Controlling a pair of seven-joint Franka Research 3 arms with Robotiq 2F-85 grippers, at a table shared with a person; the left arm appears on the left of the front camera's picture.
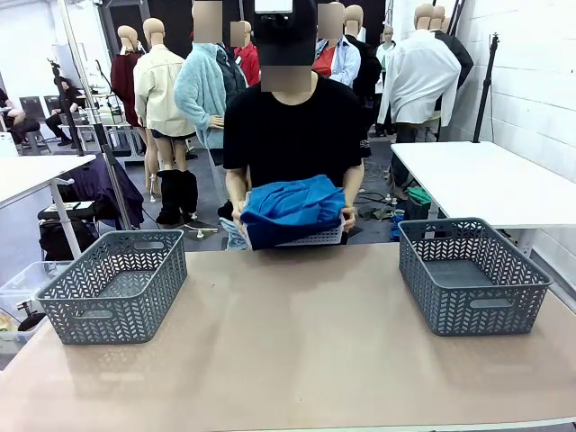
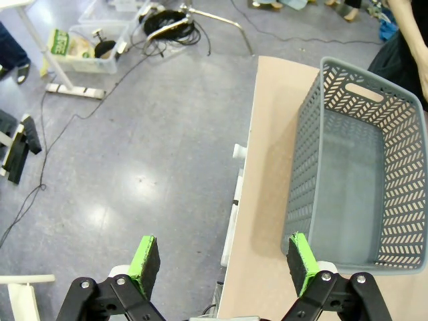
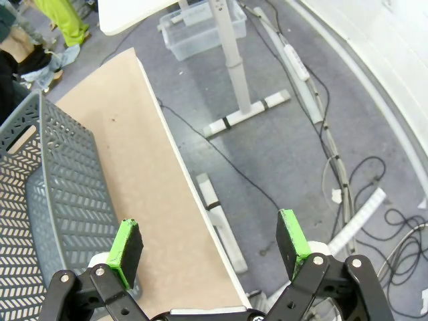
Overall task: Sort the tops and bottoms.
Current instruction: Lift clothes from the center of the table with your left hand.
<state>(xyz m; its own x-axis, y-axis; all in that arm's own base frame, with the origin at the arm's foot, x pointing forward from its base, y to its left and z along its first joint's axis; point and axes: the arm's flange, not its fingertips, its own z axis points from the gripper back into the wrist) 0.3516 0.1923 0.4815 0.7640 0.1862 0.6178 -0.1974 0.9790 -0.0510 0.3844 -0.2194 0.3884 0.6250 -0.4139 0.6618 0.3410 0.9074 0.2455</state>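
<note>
Tan worktop [image 1: 288,360] stretched from the near edge to the far side, its middle bare. At that far side stood a person [image 1: 288,126] in a black T-shirt, facing across it.

Two grey lattice baskets stood on the worktop, well apart. The left basket [image 1: 108,310] was near the left edge and the right basket [image 1: 468,310] near the right edge. Nothing showed inside either one.

Between them, at the far edge, the person held a pile of clothes [image 1: 292,207] against the body. A bright blue garment lay bunched on top, and a paler blue piece [image 1: 232,236] showed at the lower left. The pile sat in a white lattice basket [image 1: 315,238], of which only the front wall showed. The person's hands [image 1: 347,216] gripped it at both sides. The clothes were well apart from both sets of fingers.

In the left wrist view, the left fingers [image 2: 146,257] stood spread wide with nothing between them. One green pad hung over the grey floor, and the other hung by a corner of the left basket [image 2: 304,160], with the worktop's edge running between the two.

In the right wrist view, the right fingers [image 3: 291,242] were likewise spread wide and held nothing. One pad hung over the floor, and the other hung by the rim of the right basket [image 3: 47,200]. The worktop's side edge passed between them.
</note>
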